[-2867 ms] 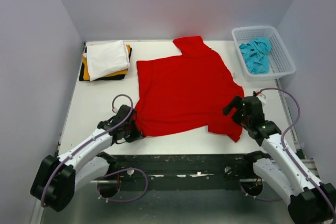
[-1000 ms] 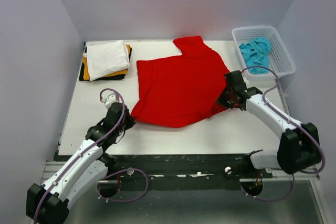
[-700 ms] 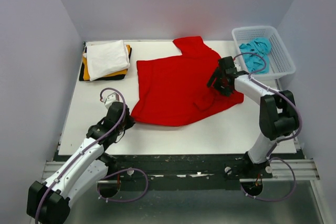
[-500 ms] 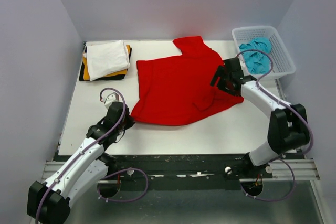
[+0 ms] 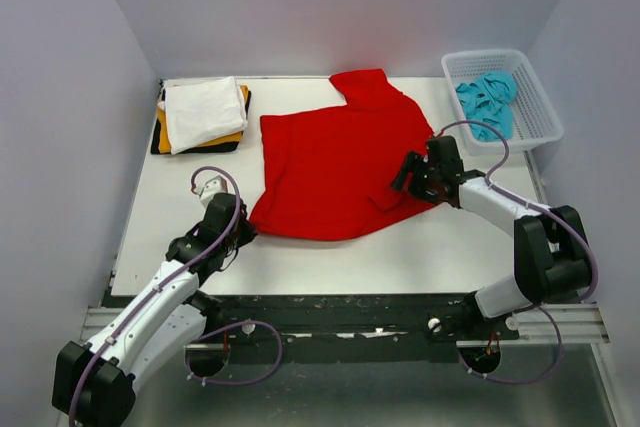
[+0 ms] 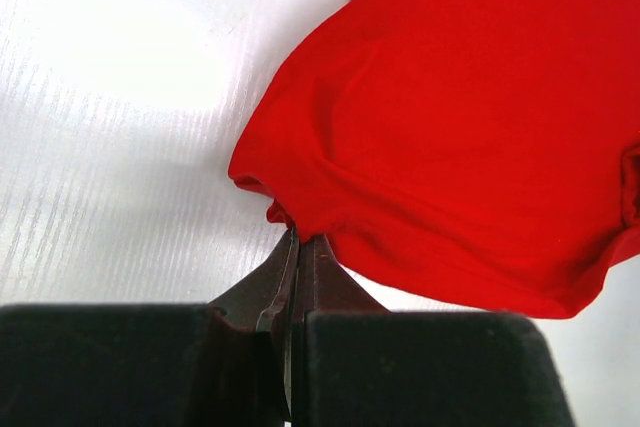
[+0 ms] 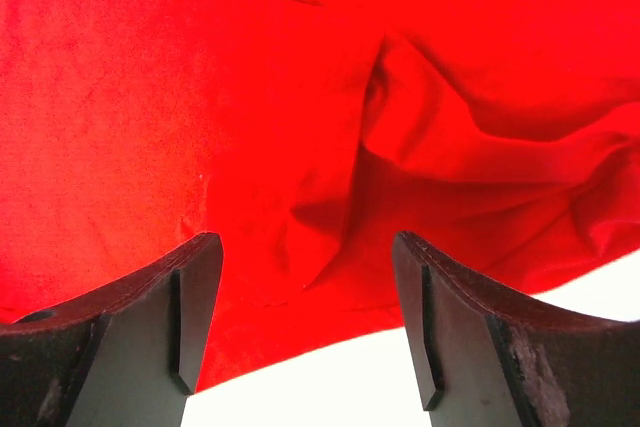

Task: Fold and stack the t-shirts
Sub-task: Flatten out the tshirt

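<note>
across the middle of the white table [image 5: 180,197], shows the red t-shirt [image 5: 340,167] spread out, rumpled along its right edge. at the shirt's near left corner, finds the left gripper [image 6: 297,237] pressed together on the hem, and over the rumpled right edge the right gripper [image 7: 310,317] spread wide, holding nothing. toward the far corners, notes a folded white t-shirt [image 5: 203,112] topping a stack and a turquoise t-shirt [image 5: 487,102] in the basket [image 5: 545,132].

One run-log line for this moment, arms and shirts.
left gripper: jaws shut on red t-shirt near corner | right gripper: jaws open over its creased right edge | folded stack: far left | turquoise t-shirt: in basket
</note>
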`<action>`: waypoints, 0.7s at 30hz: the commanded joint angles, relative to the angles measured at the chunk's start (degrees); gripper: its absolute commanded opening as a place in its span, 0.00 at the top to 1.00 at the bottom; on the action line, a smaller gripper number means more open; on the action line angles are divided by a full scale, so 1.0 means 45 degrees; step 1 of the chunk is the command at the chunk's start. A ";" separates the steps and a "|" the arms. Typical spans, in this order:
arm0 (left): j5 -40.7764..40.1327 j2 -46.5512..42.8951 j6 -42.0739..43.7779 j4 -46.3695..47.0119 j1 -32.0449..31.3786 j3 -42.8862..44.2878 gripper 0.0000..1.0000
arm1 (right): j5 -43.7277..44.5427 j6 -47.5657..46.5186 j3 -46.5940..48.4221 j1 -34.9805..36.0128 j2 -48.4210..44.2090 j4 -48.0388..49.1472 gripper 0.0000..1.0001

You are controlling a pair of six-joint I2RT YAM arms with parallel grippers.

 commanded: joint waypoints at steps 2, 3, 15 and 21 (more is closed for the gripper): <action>0.0246 0.0050 0.0126 0.0270 0.0095 0.0001 1.00 | -0.0994 0.0707 -0.0034 -0.0019 0.0913 0.1574 0.27; 0.0236 0.0037 0.0133 0.0265 0.0095 0.0022 1.00 | -0.1013 0.0803 -0.0015 -0.0028 0.1099 0.1688 0.29; 0.0135 -0.0094 0.0135 0.0136 0.0134 0.0042 1.00 | -0.1170 0.1457 -0.0008 -0.0021 0.1806 0.2766 0.50; 0.0188 -0.0040 0.0129 0.0189 0.0133 0.0044 1.00 | -0.0563 0.1508 0.0000 -0.0028 0.1382 0.2674 0.57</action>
